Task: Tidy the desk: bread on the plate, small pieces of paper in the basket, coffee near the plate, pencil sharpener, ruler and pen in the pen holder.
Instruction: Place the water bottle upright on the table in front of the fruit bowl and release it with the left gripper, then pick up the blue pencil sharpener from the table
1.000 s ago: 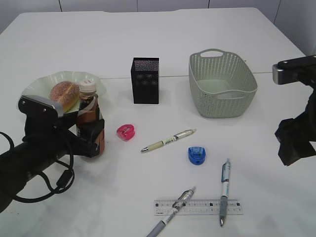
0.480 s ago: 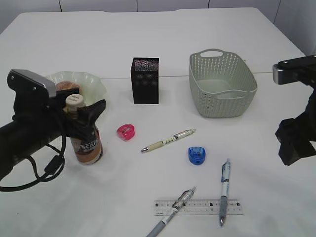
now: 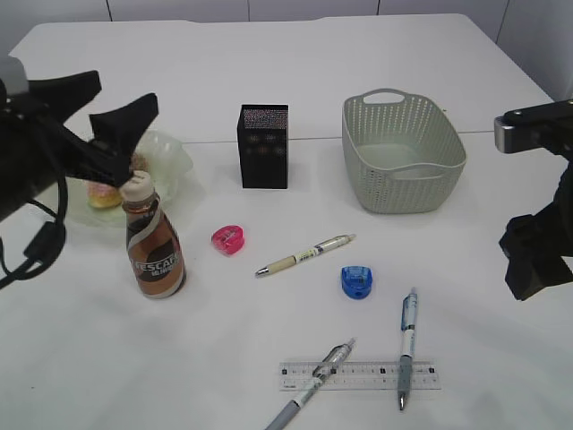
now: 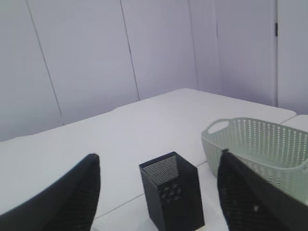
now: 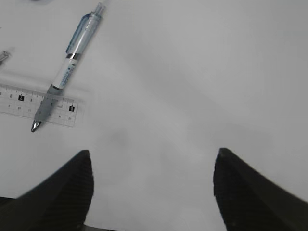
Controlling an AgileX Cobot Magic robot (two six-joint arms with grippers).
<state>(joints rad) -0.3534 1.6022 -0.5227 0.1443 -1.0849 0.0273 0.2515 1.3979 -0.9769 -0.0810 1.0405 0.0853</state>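
The coffee bottle (image 3: 154, 240) stands upright beside the plate (image 3: 170, 152), which holds the bread (image 3: 104, 196), mostly hidden by my left arm. My left gripper (image 3: 112, 106) is open and empty, raised above the bottle. The black pen holder (image 3: 264, 145) also shows in the left wrist view (image 4: 172, 196). A pink sharpener (image 3: 228, 239), a blue sharpener (image 3: 357, 280), a beige pen (image 3: 304, 254), two more pens (image 3: 407, 347) (image 3: 312, 383) and a ruler (image 3: 360, 375) lie on the table. My right gripper (image 5: 151, 166) is open and empty over bare table, right of a pen (image 5: 67, 67) and the ruler (image 5: 36, 104).
A grey-green basket (image 3: 400, 150) stands at the back right and shows in the left wrist view (image 4: 260, 149). No paper pieces are in view. The right arm (image 3: 537, 215) hangs at the right edge.
My left gripper let go of the coffee bottle, opened, and rose up and back to the left. The bottle now stands alone by the plate. The right arm has not moved.
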